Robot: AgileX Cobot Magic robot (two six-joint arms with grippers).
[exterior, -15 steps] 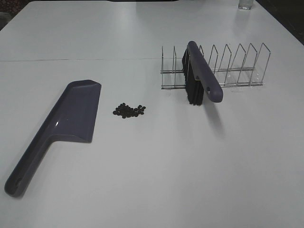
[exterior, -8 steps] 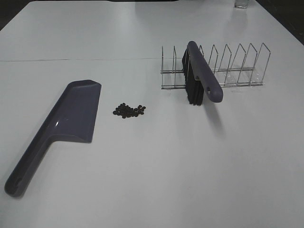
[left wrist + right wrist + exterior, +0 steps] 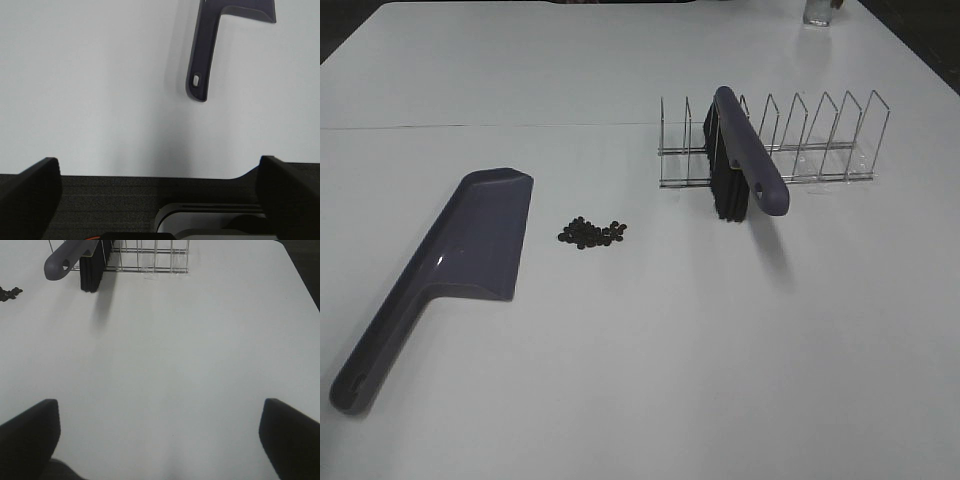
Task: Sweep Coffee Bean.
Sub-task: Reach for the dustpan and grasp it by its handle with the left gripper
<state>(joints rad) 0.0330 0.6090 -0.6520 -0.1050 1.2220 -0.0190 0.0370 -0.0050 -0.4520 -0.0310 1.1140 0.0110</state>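
A small pile of dark coffee beans (image 3: 592,233) lies on the white table (image 3: 640,350), just right of the purple dustpan (image 3: 470,245); a few beans also show in the right wrist view (image 3: 9,292). The dustpan's handle (image 3: 201,60) points toward the near edge. A purple brush with black bristles (image 3: 740,165) stands in a wire rack (image 3: 810,140); it also shows in the right wrist view (image 3: 75,257). Neither arm appears in the high view. My left gripper (image 3: 160,200) is open and empty above the table. My right gripper (image 3: 160,435) is open and empty above the table.
A clear glass (image 3: 817,12) stands at the table's far edge. The wire rack has several empty slots to the right of the brush. A thin seam (image 3: 470,126) runs across the tabletop behind the dustpan.
The glass at the far edge has shifted slightly left in the high view. Dustpan, beans and brush have not moved.
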